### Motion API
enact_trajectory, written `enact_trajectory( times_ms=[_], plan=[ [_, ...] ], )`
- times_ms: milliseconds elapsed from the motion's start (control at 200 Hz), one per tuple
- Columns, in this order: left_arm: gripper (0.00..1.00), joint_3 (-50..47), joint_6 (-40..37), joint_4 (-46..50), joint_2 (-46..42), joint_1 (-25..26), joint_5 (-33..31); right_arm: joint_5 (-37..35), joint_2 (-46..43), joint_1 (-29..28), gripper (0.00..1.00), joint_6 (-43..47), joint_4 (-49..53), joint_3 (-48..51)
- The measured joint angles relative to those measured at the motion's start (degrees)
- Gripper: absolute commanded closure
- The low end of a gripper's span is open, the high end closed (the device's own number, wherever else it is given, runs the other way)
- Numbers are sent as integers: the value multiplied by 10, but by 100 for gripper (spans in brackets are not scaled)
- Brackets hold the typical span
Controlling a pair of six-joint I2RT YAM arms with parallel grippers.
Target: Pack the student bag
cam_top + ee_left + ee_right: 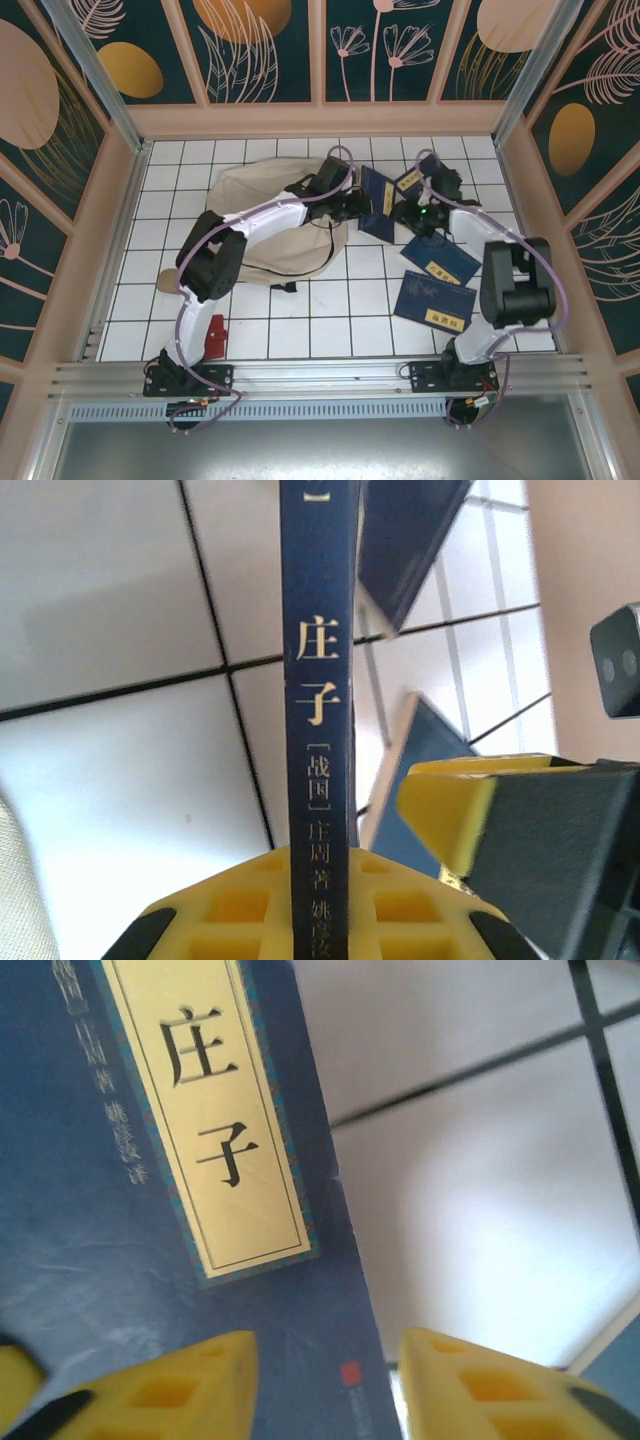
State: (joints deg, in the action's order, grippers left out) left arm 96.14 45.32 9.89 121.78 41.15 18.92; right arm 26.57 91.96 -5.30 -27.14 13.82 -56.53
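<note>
Nearest my bases lies a small red flat item (215,335), then a flat navy-blue book with a yellow label (436,301) on the white tiled table (300,320). Further out, my left gripper (322,862) is clamped on a thin navy book held edge-on (318,680), my fingers hiding its lower end. My right gripper (328,1345) stands parted astride a navy cover (80,1260), pinching nothing (same volume? I cannot tell). The large beige fabric backpack (245,185) lies flat at far left-centre, half hidden beneath my left arm. Its long axis seems to run left to right, and I cannot make out its top end.
</note>
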Motion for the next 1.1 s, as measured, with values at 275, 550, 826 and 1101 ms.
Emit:
enact_trajectory(
  times_ms=[275, 550, 826, 1101],
  plan=[
    [100, -36, -3, -20, -158, -56, -10, 174, -120, 17, 17, -114, -179, 22],
    [100, -74, 40, -70, -210, -94, 20, 243, -109, -36, 7, -276, -369, 43],
    [100, -100, 83, -111, -232, -102, 53, 237, -63, -57, 6, -354, -443, 25],
    [100, -129, 116, -172, -268, -109, 64, 231, -38, -57, 12, -370, -465, 24]
  ],
)
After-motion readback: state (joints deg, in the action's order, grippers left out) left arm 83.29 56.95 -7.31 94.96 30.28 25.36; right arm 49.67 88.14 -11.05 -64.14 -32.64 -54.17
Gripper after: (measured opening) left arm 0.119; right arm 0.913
